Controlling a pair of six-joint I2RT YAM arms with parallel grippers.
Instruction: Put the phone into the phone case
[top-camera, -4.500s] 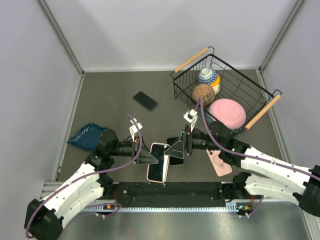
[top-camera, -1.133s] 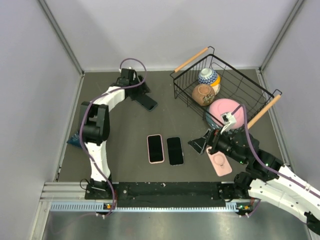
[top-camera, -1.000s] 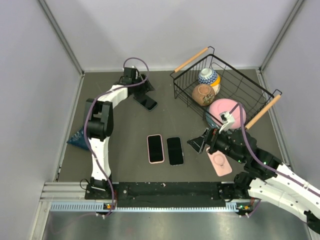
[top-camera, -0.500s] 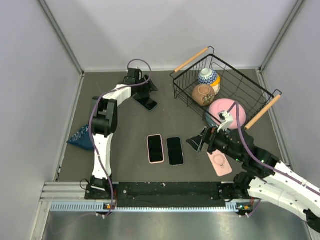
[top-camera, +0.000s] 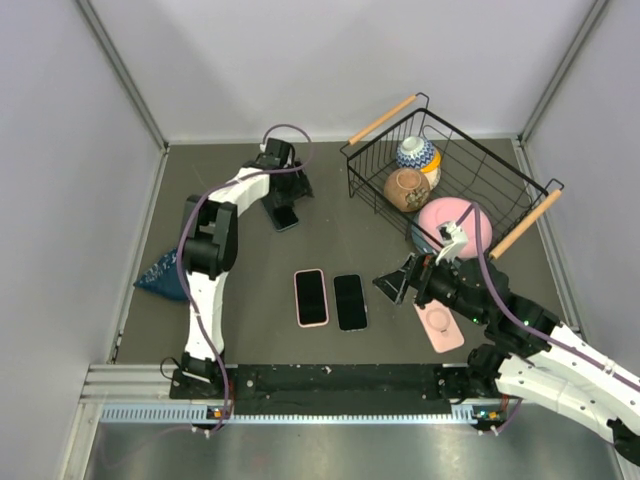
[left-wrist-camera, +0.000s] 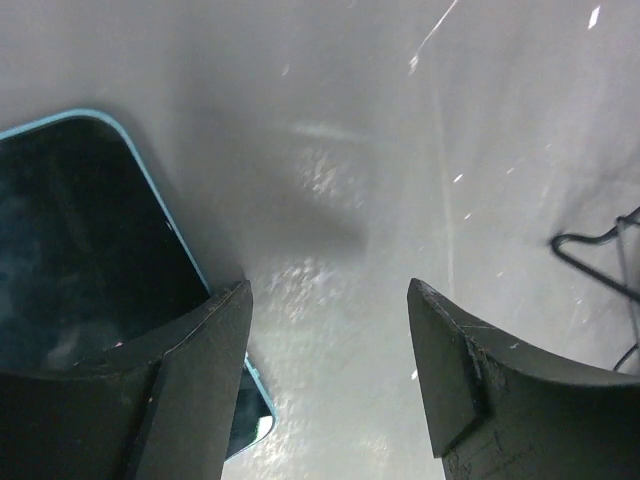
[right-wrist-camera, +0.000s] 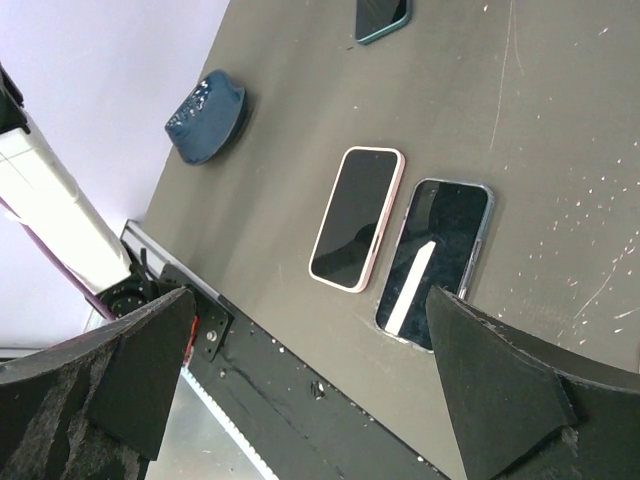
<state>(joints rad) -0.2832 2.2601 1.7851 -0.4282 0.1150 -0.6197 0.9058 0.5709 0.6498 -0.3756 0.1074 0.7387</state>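
Top view: the left fingers (top-camera: 283, 192) have swung rearward onto the teal-edged phone (top-camera: 285, 217), far back on the counter (top-camera: 230, 262), well apart from the pink case (top-camera: 441, 328). Left wrist: fingers spread, empty, one overlapping the phone's corner; closing so would likely skid it. Right wrist: right fingers (right-wrist-camera: 500, 390) wide, holding nothing.

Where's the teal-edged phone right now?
The teal-edged phone lies far-centre in the top view, at the left gripper, left of the wire basket; the left wrist view shows it outside the open jaws.
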